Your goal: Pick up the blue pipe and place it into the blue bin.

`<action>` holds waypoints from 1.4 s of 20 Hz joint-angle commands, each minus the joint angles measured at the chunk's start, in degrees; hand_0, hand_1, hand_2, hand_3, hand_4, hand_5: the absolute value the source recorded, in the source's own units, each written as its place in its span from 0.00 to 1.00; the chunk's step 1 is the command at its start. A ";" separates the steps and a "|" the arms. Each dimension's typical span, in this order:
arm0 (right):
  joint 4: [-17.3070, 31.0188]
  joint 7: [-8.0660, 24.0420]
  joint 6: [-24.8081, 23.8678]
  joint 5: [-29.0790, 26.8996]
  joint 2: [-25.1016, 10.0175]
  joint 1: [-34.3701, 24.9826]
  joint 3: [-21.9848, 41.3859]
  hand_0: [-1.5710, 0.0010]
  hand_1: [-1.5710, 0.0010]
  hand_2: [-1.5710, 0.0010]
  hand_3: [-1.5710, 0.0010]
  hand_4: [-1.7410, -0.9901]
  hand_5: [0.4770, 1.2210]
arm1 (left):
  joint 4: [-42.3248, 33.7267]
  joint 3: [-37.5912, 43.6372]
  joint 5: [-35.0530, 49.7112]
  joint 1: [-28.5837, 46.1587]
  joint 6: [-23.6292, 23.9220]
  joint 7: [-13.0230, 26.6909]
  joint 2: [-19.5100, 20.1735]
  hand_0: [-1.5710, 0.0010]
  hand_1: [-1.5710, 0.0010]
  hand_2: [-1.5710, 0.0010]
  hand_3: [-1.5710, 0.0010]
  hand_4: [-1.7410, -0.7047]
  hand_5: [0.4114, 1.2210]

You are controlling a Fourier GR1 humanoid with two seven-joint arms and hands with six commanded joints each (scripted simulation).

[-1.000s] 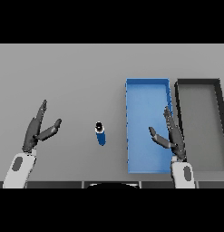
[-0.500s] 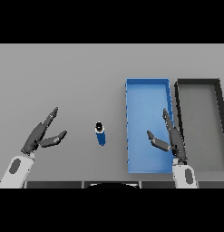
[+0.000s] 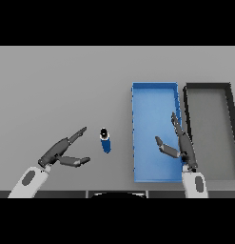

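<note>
- Grey counter [image 3: 66, 86] fills the head view, carrying two oblong bins on its right half and one small object near the middle.
- The blue pipe [image 3: 105, 141] is a short blue cylinder with a dark end cap at its far end, lying free on the counter, its length running roughly away from the robot.
- The left hand [image 3: 62, 151] sits to the left of the blue pipe and slightly nearer the robot. Its fingers are stretched out and spread, the upper ones pointing up and to the right toward the pipe, the thumb reaching right below them. It grasps nothing; a clear strip of counter separates its fingertips from the pipe.
- The blue bin [image 3: 136, 143] lies just to the right of the pipe, a long tray with raised blue walls, its long side running away from the robot. The pipe is outside it, near its left wall but not touching.
- The right hand [image 3: 181, 145] hovers over the right side of the blue bin, fingers straight and pointing away from the robot, thumb stuck out to the left. It is released and empty.
- A dark grey bin [image 3: 207, 87] stands beside the blue bin on its right, walls nearly black.
</note>
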 commanded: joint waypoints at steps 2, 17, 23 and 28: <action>0.30 -0.09 0.48 -0.15 -0.07 0.39 0.08 1.00 1.00 1.00 1.00 0.64 0.19 | -0.19 -2.10 -1.53 -0.86 0.08 -0.02 -2.15 1.00 1.00 1.00 1.00 0.62 0.04; -0.18 0.21 -0.02 -0.68 0.47 1.22 -0.58 1.00 1.00 1.00 1.00 0.64 0.16 | 16.22 -6.86 -6.42 -11.01 0.65 -1.90 -18.28 1.00 1.00 1.00 1.00 0.64 0.06; -0.43 0.48 -0.36 -0.14 0.61 1.62 -0.39 1.00 1.00 1.00 1.00 0.64 0.17 | 20.68 -4.10 -1.54 -12.03 0.96 -4.00 -23.91 0.72 0.62 0.55 0.54 0.38 0.51; 0.10 0.81 -0.10 -0.22 0.74 0.84 -0.20 1.00 1.00 1.00 1.00 0.64 0.18 | 19.97 -5.51 -3.81 -10.73 3.03 -7.48 -25.26 0.24 0.20 0.18 0.23 0.13 0.84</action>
